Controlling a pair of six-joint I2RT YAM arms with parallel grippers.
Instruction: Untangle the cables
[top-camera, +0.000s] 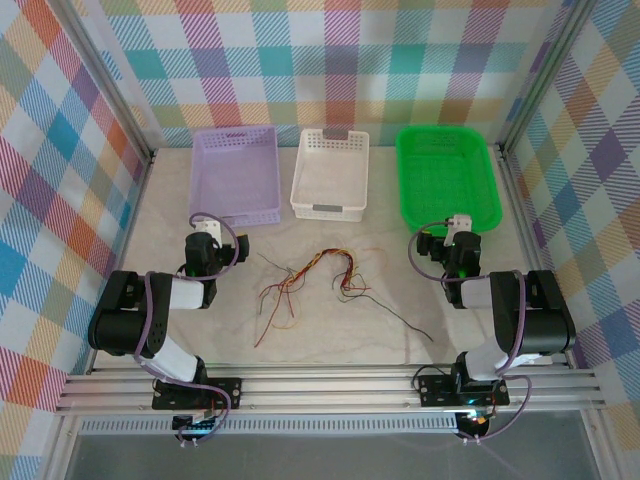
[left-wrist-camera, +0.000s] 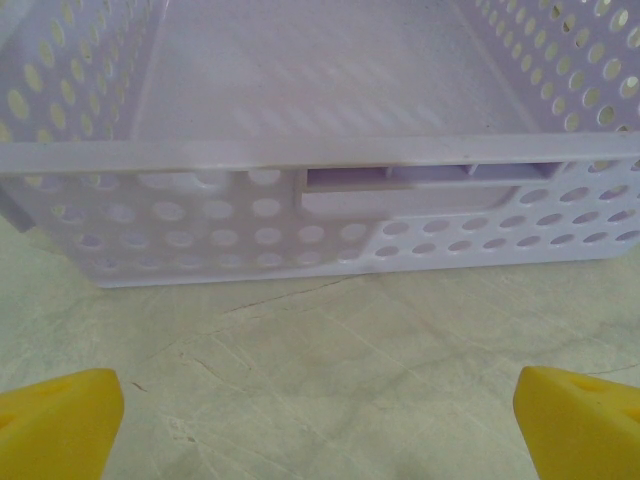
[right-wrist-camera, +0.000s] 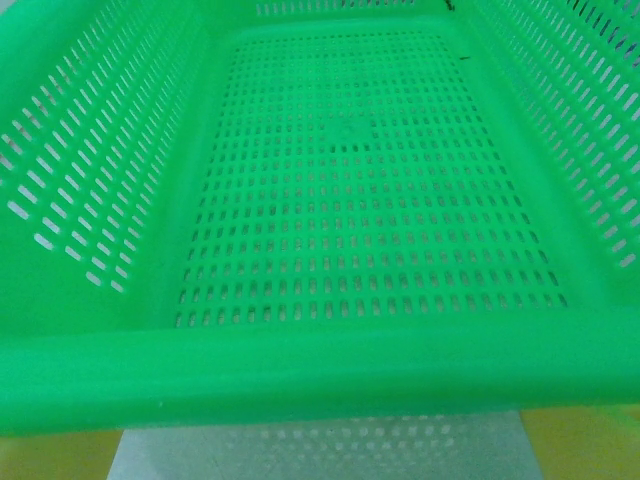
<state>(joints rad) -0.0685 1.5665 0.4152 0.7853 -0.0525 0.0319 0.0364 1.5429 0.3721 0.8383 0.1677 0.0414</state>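
Walls (top-camera: 350, 60): plaid cloth in many colours, closing in the back and both sides behind the white basket (top-camera: 330, 212).
Table (top-camera: 330, 330): pale, marbled beige with fine veins, bearing the white basket at its far edge.
Rails (top-camera: 330, 385): grey metal bars across the near edge, well apart from the white basket.
Left arm (top-camera: 150, 320): folded low, near-left of the white basket.
Right arm (top-camera: 520, 320): folded low, near-right of the white basket.
Green basket (top-camera: 404, 180): just right of the white basket, slotted walls and floor.
Purple basket (top-camera: 197, 180): just left of the white basket, round-holed walls.
Cables (top-camera: 320, 275): a loose tangle of red, orange-yellow and black strands flat on the table, near the white basket's front side but apart from it; one black strand trails off to the right.
Left gripper (left-wrist-camera: 320, 425): yellow fingers spread wide, nothing between them, left of the white basket, facing the purple basket's front wall.
Right gripper (top-camera: 461, 228): spread wide, holding nothing, right of the white basket, at the green basket's front rim.
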